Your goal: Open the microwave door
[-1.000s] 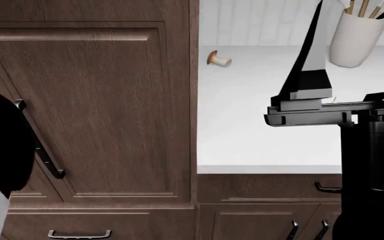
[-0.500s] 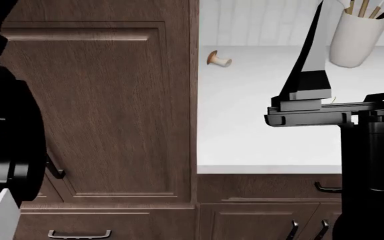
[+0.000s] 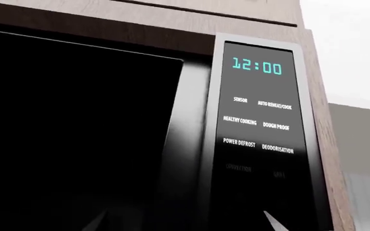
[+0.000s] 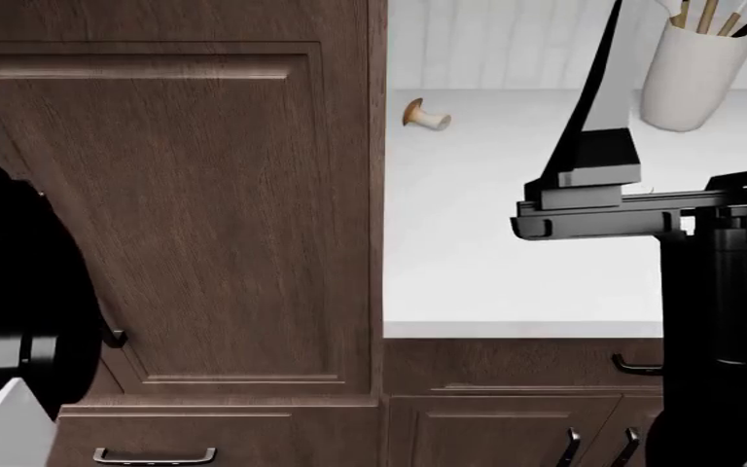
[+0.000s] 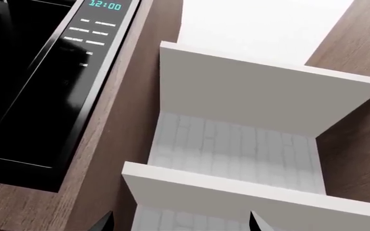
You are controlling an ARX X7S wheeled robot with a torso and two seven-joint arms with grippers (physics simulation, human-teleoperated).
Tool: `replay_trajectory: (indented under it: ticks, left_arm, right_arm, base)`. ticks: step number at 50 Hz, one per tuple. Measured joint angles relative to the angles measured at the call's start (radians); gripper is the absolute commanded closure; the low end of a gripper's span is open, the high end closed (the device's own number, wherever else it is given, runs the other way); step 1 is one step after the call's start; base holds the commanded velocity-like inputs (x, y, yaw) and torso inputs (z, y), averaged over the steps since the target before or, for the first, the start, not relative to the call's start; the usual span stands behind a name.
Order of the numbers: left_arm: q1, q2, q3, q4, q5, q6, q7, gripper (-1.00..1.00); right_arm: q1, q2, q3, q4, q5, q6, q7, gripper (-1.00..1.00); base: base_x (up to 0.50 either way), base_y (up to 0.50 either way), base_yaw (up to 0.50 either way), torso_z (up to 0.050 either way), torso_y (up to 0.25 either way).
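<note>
Dark wood cabinetry surrounds the built-in microwave [image 3: 172, 134], door [image 3: 75, 134] shut beside the control panel [image 3: 257, 120]. Left gripper [image 3: 183, 222] fingers spread apart, aimed at the door's edge, presumably to hook it. Right gripper [image 5: 181, 222] fingers also apart, facing white shelves [image 5: 262, 91], idle.

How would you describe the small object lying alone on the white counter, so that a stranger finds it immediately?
Start at the tall dark wood cabinet and move onto the white countertop beside it. Near the back wall, close to the cabinet's edge, lies a small mushroom on its side. Its brown cap and pale stem distinguish it from the cream utensil holder farther along.
</note>
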Motion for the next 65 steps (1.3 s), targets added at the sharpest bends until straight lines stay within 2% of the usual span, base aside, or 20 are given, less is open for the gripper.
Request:
replay_trajectory:
  ticks: [9,20,36,54,65]
  left_arm:
    - [0.028,0.011,-0.067,0.034,-0.008,0.036,-0.059,-1.0]
    - [0.043,0.012,-0.108,0.091,-0.114,0.077,-0.11,-1.0]
    - [0.083,-0.037,-0.129,0.197,-0.165,0.059,-0.172,-1.0]
    - [0.122,-0.135,-0.243,0.405,-0.175,-0.142,-0.256,-1.0]
    - [0.114,-0.202,-0.34,0.524,-0.235,-0.303,-0.306,-1.0]
  right_arm:
    - [0.005,0.0,-0.004,0.001,-0.004,0.004,-0.003,-1.0]
    - [0.007,0.0,-0.008,0.003,-0.006,0.006,-0.003,-1.0]
    - [-0.006,0.0,0.0,0.004,0.006,-0.005,0.002,-1.0]
    - [-0.012,0.0,0.012,0.002,0.024,-0.012,0.005,-1.0]
    - [-0.011,0.0,0.016,0.001,0.036,-0.011,0.007,-1.0]
  base:
    - [0.0,0.0,0.0,0.0,0.0]
    - [0.0,0.0,0.0,0.0,0.0]
    - [0.0,0.0,0.0,0.0,0.0]
    - [0.0,0.0,0.0,0.0,0.0]
    - [0.0,0.0,0.0,0.0,0.0]
